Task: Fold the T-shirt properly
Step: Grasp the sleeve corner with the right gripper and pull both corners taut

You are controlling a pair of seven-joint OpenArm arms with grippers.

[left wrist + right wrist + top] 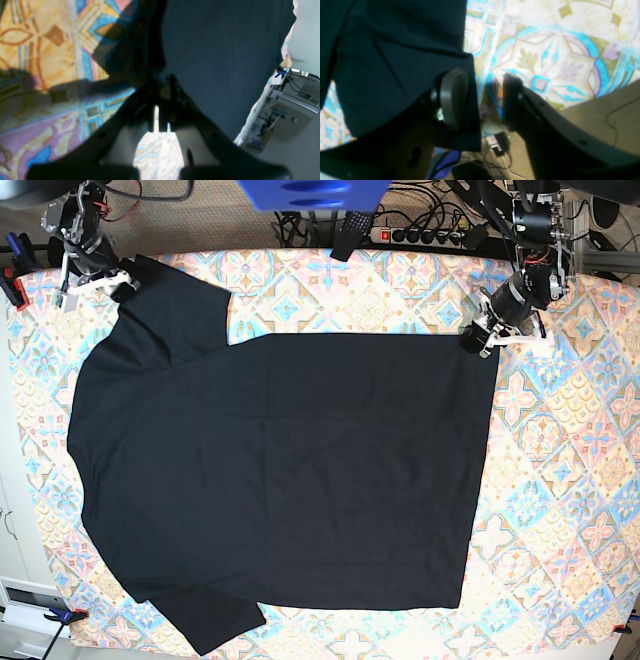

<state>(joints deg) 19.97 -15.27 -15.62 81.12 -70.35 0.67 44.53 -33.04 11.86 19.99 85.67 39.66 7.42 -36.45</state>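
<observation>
The black T-shirt [280,470] lies spread flat on the patterned tablecloth [560,480], sleeves to the left and hem to the right. My left gripper [478,340] is at the hem's far right corner. In the left wrist view its fingers [166,87] are shut together on the edge of the T-shirt [225,62]. My right gripper [118,283] is at the far sleeve. In the right wrist view it [482,100] stands open. The sleeve fabric [382,62] drapes against the grey pad [452,97] and is not pinched.
A power strip with cables [420,230] and a blue object [310,192] lie beyond the table's back edge. Clamps [10,280] hold the cloth at the left edge. Bare tablecloth shows to the right of the hem and along the front.
</observation>
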